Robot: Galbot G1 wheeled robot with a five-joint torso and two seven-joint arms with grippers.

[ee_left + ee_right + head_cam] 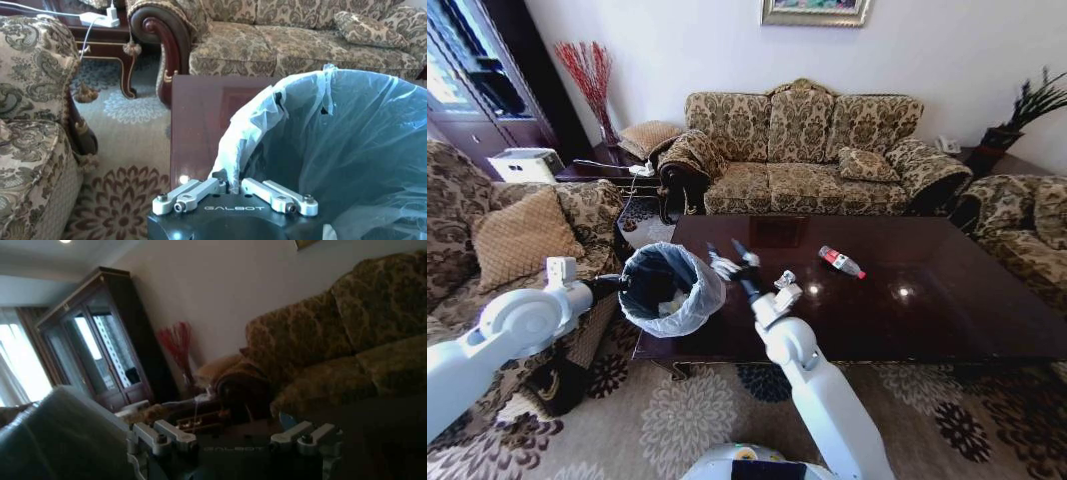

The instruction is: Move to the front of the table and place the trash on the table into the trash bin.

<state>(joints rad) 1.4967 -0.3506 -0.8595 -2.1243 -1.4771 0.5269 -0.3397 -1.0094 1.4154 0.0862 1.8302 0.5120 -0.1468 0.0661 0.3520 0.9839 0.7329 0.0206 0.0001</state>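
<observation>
We see two smooth white arms with rounded joints, each ending in a black wrist and dark fingers. The left gripper (235, 192) has silvery linkage bars with visible screws on a black housing marked "GALBOT"; the right gripper (733, 262) has matching bars.

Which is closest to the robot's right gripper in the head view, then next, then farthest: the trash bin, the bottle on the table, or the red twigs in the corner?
From the right gripper:
1. The trash bin, just to its left at the table's corner, held by the left gripper.
2. The bottle, to its right, lying on the table.
3. The red twigs, far off by the back wall.
</observation>
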